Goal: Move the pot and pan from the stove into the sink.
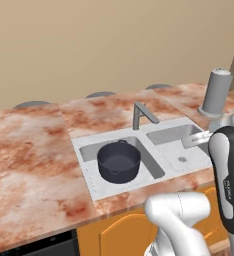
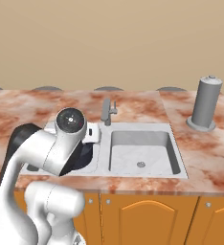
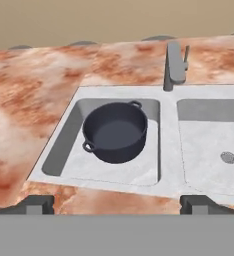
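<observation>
Pot (image 3: 115, 132) sits upright in sink's (image 3: 169, 172) left basin, delivered. Tool (image 3: 117, 204) spread wide, empty, above the near rim; pan pending.

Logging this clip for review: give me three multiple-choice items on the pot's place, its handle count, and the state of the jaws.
1. Where does the pot stand?
A. sink's left basin
B. right basin
C. countertop

2. How many loop handles show on the pot?
A. none
B. two
C. four

3. How do the jaws of the gripper stand?
A. shut on the pot
B. open and empty
C. shut on the faucet

Answers: 1 A, the pot sits upright left of the divider; 2 B, one loop at each side of the rim; 3 B, fingertips far apart with nothing between.
</observation>
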### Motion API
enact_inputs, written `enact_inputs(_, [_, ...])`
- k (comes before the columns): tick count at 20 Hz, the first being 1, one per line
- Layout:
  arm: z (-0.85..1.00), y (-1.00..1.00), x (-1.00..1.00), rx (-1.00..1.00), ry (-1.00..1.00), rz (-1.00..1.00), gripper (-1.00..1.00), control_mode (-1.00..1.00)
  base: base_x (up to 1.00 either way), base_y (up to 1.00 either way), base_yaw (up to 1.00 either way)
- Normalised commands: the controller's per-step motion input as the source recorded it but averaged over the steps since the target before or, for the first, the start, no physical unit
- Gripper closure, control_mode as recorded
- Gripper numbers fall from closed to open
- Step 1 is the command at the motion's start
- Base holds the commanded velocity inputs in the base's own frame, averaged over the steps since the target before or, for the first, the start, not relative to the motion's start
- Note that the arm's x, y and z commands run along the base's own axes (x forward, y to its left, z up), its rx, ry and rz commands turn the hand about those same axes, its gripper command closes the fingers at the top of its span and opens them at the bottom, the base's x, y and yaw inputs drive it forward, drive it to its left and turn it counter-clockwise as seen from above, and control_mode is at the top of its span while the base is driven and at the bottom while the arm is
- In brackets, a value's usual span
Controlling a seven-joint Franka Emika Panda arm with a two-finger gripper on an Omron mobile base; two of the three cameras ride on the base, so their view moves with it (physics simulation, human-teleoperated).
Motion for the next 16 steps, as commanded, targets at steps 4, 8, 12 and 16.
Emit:
enact_inputs(4, [0.00,0.00,0.00,0.00,0.00,0.00,-1.00,1.00,-0.86,-0.20,0.00])
enact_inputs(8, [0.00,0.00,0.00,0.00,0.00,0.00,-1.00,1.00,-0.92,-0.23,0.00])
enact_inputs(12, [0.00,0.00,0.00,0.00,0.00,0.00,-1.00,1.00,-0.74,-0.14,0.00])
enact_inputs(16, [0.00,0.00,0.00,0.00,0.00,0.00,-1.00,1.00,-0.02,0.00,0.00])
